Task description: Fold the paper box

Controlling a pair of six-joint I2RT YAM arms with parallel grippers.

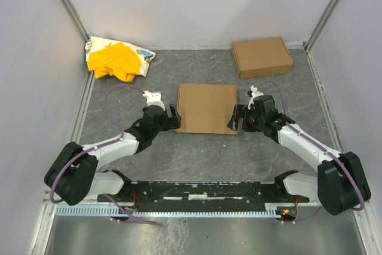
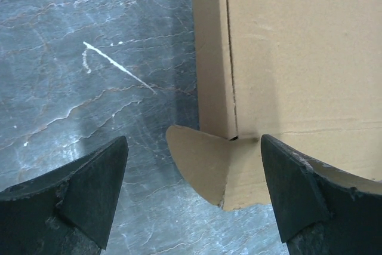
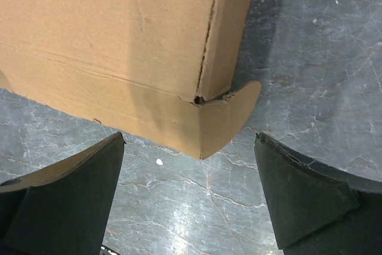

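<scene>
Nearest the lens, the dark fingers point(image 2: 89, 189) of the left gripper point(image 2: 192, 141) are seen spread wide. The near left corner of the paper box point(image 2: 298, 58) is framed between them, and nothing is clamped. A rounded corner tab point(image 2: 200, 168) is caught poking out from that corner over the grey marbled table top point(image 2: 71, 88).

Over on the other wrist, the same picture is mirrored. The right gripper point(image 3: 188, 137) is held with its jaws apart and empty, and the box's near right corner sits between them with its own rounded tab point(image 3: 233, 108) jutting sideways.

From above, the paper box point(image 1: 206, 107) is found lying flat at the middle of the table, lid panel down, flanked by both grippers just beside its short sides. The ready-made cardboard box point(image 1: 261, 57) and the yellow-and-white cloth heap point(image 1: 116, 59) are left well apart at the back.

The symmetrical placement is best explained by the two loose tabs, each arm being lined up on the one on its own side. A small dark gap is visible at each corner seam, so the front flap is possibly not fully seated, though that cannot be settled from these angles. The fold is judged nearly done.
</scene>
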